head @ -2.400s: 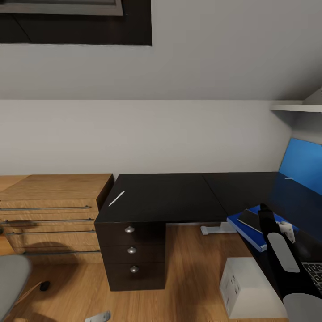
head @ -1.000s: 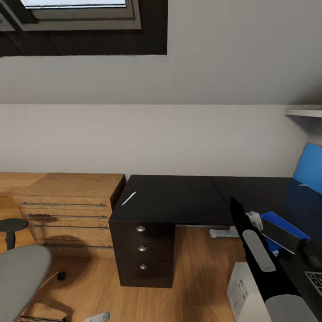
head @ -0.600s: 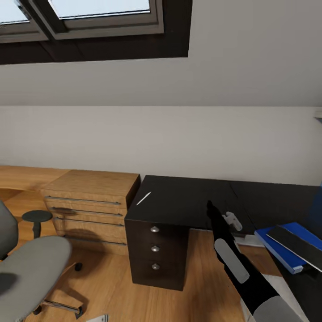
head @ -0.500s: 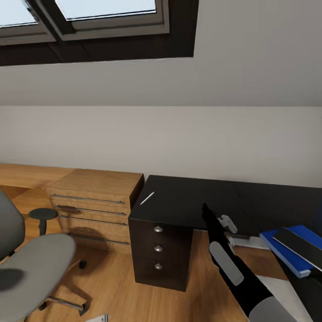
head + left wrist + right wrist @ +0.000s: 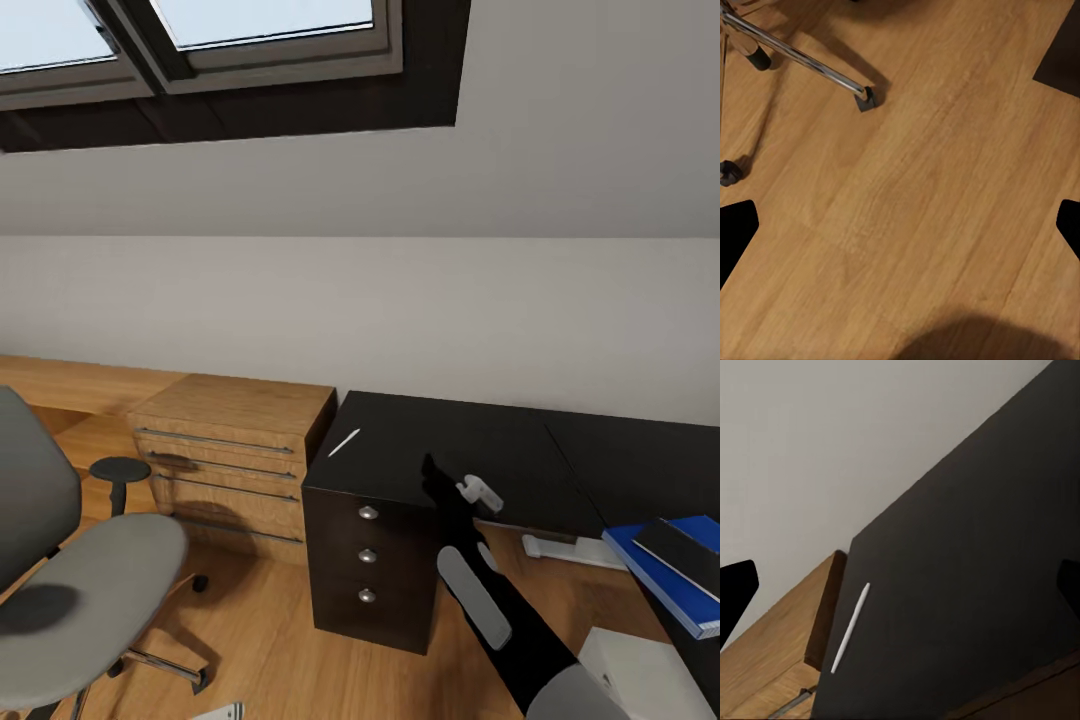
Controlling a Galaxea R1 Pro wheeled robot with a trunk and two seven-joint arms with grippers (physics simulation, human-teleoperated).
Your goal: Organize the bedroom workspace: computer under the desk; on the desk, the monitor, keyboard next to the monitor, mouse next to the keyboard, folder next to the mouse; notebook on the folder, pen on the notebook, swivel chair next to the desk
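Arm first: the right arm reaches forward and up from the lower right of the head view, black with a grey panel, its gripper (image 5: 470, 490) held above the front edge of the desk (image 5: 520, 455), right of the drawers (image 5: 368, 555). In the right wrist view both fingertips (image 5: 735, 589) show as dark tips at opposite edges, spread wide with nothing between them. The left gripper's fingertips (image 5: 736, 229) are likewise far apart and empty, pointing down at the wood floor (image 5: 915, 187) beside the chair's chrome base (image 5: 795, 54).

The pen (image 5: 344, 442) lies alone on the desk's left end, near the corner by the wood drawer unit (image 5: 230, 450); the right wrist view has it (image 5: 850, 628) ahead of the gripper, well apart from it. The folder (image 5: 665, 580) sits at the desk's right edge with the notebook (image 5: 685, 550) on top of it. The chair (image 5: 70, 590) stands on the floor at the left, away from the desk. A corner of the computer (image 5: 640, 670) shows low at the right.

Against 2.4 s ago, the whole view has swung left and upward: skylights (image 5: 200, 40) now fill the top, the chair has come well into frame, and the blue back panel and keyboard have dropped out. The right arm, then over the folder and notebook, has moved left and now points toward the pen's end of the desk.
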